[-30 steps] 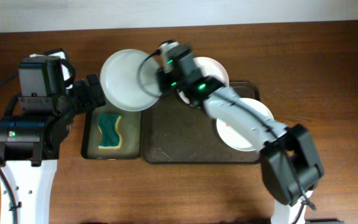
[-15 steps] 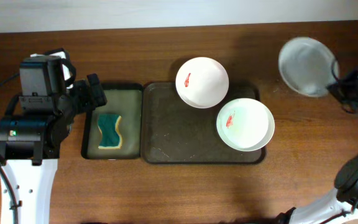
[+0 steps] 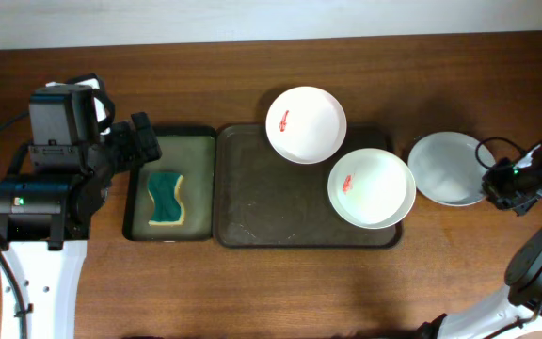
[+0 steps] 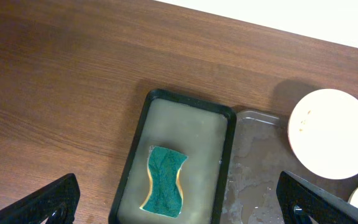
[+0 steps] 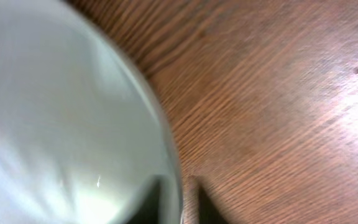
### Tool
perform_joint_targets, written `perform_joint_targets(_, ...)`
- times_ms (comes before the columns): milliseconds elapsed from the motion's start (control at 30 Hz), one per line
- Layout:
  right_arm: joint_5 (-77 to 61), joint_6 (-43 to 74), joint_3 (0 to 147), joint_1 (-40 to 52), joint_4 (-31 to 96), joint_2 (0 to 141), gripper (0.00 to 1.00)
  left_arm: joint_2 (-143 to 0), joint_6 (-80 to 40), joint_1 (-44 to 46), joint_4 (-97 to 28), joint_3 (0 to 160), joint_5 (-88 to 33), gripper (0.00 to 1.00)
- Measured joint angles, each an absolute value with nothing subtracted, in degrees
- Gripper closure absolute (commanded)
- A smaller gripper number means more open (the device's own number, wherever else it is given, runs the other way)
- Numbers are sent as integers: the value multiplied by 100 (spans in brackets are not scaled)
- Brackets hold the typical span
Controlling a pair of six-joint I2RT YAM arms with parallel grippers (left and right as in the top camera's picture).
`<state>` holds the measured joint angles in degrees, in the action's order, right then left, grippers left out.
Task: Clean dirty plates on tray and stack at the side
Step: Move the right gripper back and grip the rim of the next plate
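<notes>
The smear-free plate (image 3: pixel 448 168) rests on the counter (image 3: pixel 252 282) beside the tray (image 3: pixel 262 202), seemingly starting our stack. Our right tool (image 3: pixel 493 178) straddles its rim, and we cannot tell if it is pinching. Our left tool (image 4: pixel 178 186) is spread.

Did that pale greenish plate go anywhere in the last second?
Yes. Seen from overhead, the pale greenish plate went from beyond the brown tray's left end to the table just past its right end.

Blurred pale plate (image 5: pixel 48 118), its rim between two dark fingers (image 5: pixel 207 211), wooden table (image 5: pixel 278 93) alongside.
</notes>
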<state>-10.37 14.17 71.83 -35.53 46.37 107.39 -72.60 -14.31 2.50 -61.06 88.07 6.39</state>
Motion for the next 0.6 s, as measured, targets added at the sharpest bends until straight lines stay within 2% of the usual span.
perform_joint_targets(100, -1323, 1004, 7542, -3227, 5245, 10753, 38, -7260, -1431, 250, -6110, 8807, 639, 1)
perform_joint_targets(200, -1535, 567, 8578, -2681, 5828, 10750, 38, -7260, -1431, 250, -6106, 8807, 642, 1)
perform_joint_targets(267, -1656, 161, 9157, -1796, 5686, 10718, 39, -7260, -1431, 248, -6106, 8807, 642, 1)
perform_joint_targets(333, -1680, -8, 9168, -1070, 5273, 10713, 43, -7260, -1431, 250, -6104, 8807, 639, 1)
perform_joint_targets(433, -1678, -27, 9172, -169, 4783, 10838, 44, -7260, -1431, 248, -6106, 8807, 642, 0)
perform_joint_targets(600, -1647, -23, 9172, 526, 4108, 11749, 43, -7260, -1431, 250, -6106, 8807, 642, 1)
